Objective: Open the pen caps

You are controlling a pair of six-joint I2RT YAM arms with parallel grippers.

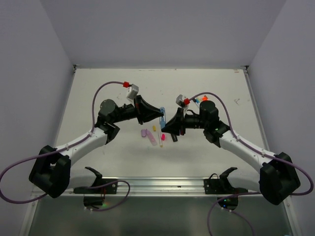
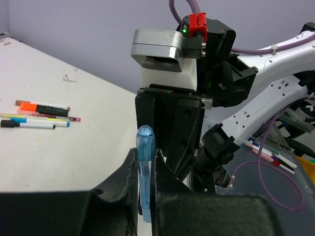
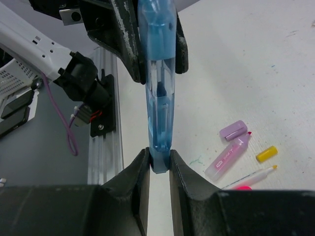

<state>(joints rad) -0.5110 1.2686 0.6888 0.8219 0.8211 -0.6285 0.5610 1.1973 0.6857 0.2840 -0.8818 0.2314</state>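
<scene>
A translucent blue pen (image 1: 163, 120) hangs above the table middle, held between both grippers. My left gripper (image 1: 160, 114) is shut on one end; in the left wrist view (image 2: 145, 153) the pen's rounded blue tip (image 2: 145, 136) sticks out past the fingers. My right gripper (image 1: 167, 125) is shut on the other, darker blue end (image 3: 160, 164), seen in the right wrist view (image 3: 159, 156). On the table below lie a lilac cap (image 3: 233, 129) off its highlighter (image 3: 227, 156), a loose yellow cap (image 3: 267, 154) and a thin uncapped pen (image 3: 248, 178).
A pink cap (image 1: 163, 136) lies beside the thin pen. A bunch of capped pens and an orange highlighter (image 2: 32, 105) lies at the back right of the table (image 1: 199, 100). A metal rail (image 1: 157, 185) runs along the near edge.
</scene>
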